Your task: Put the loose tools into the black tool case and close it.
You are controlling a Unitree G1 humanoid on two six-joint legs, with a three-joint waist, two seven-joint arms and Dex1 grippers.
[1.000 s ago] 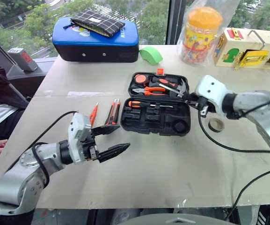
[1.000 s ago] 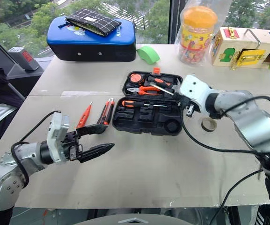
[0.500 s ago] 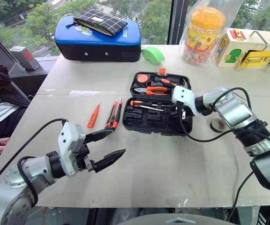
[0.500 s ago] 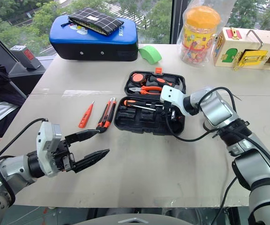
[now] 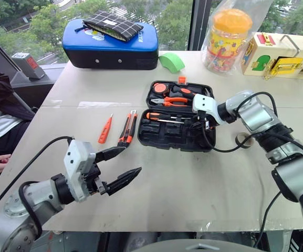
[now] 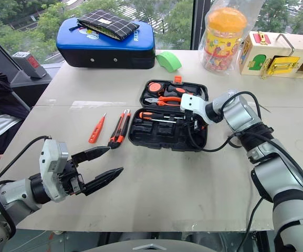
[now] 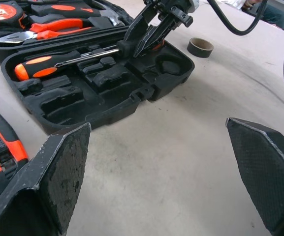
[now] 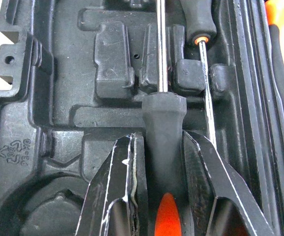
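Right claw (image 8: 162, 162): clamped on a screwdriver (image 8: 164, 125), black handle with orange tip, steel shaft laid over the moulded slots of the open black case (image 5: 164, 137). Left claw (image 5: 122, 165): spread wide, held over bare table (image 5: 193, 184) near the case's front edge.

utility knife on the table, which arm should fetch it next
Left. Its open tool hangs close to the utility knife, while the right tool is shut on a screwdriver over the black tool case.
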